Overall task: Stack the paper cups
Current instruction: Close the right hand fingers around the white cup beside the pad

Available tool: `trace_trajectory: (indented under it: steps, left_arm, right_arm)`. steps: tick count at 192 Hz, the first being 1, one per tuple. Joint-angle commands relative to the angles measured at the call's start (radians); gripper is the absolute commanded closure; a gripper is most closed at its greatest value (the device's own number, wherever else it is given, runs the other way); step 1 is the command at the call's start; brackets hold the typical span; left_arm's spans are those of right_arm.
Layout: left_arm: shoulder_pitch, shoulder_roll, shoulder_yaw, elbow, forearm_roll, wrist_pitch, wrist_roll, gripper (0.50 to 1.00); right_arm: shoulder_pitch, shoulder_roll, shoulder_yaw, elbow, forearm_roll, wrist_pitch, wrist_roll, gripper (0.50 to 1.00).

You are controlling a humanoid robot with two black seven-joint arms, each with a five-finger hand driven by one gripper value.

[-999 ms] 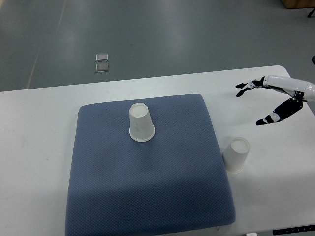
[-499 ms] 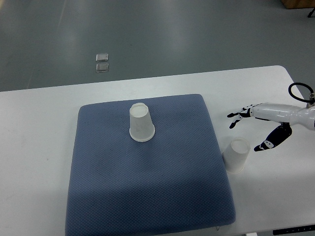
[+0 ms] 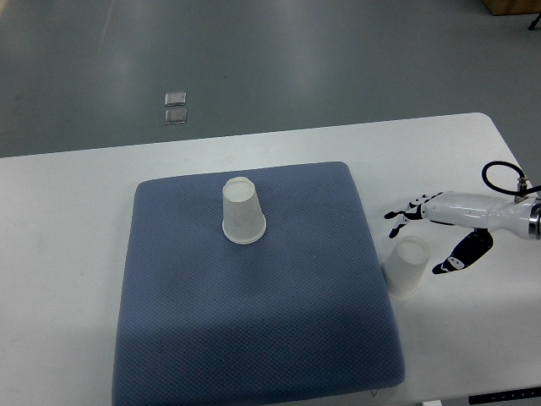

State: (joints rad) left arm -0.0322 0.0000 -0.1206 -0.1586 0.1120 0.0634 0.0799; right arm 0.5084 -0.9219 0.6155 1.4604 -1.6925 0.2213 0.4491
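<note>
One white paper cup (image 3: 243, 211) stands upside down on the blue mat (image 3: 254, 330), near its far middle. A second white cup (image 3: 406, 266) stands upside down on the white table just past the mat's right edge. My right hand (image 3: 420, 238) comes in from the right edge, low over the table, and is open. Its fingers (image 3: 401, 215) reach past the far side of this cup and its thumb (image 3: 452, 261) sits on the cup's right. The cup stands between them, untouched as far as I can see. The left arm is out of view.
The white table (image 3: 68, 220) carries the mat, which takes up most of the middle. A black cable (image 3: 499, 173) loops at my right wrist. Two small square objects (image 3: 176, 107) lie on the grey floor beyond the table's far edge.
My right hand has moved down and to the left, from the far right of the table to the cup beside the mat. Neither cup has moved.
</note>
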Motion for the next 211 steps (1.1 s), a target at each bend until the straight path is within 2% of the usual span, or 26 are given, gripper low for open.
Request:
trace_trajectory:
  steps: [1,52,95,145,164,211]
  left_arm:
    - [0.000,0.000,-0.001,0.001,0.000,-0.001,0.000,0.500]
    - [0.000,0.000,-0.001,0.001,0.000,-0.001,0.000,0.500]
    - [0.000,0.000,0.001,0.001,0.000,-0.001,0.000,0.500]
    - [0.000,0.000,0.001,-0.001,0.000,0.001,0.000,0.500]
    - [0.000,0.000,0.001,0.001,0.000,-0.001,0.000,0.500]
    - [0.000,0.000,0.001,0.001,0.000,-0.001,0.000,0.500]
  right_arm:
    - [0.007,0.003,-0.026,-0.002,-0.003,-0.028,-0.006,0.574]
    - [0.007,0.006,-0.060,-0.014,-0.055,-0.073,-0.007,0.574]
    - [0.016,0.054,-0.072,-0.060,-0.095,-0.105,-0.009,0.574]
    - [0.019,0.091,-0.072,-0.097,-0.121,-0.108,-0.020,0.581]
    - [0.019,0.091,-0.074,-0.104,-0.135,-0.108,-0.020,0.609]
    - [0.021,0.091,-0.074,-0.106,-0.144,-0.106,-0.017,0.783]
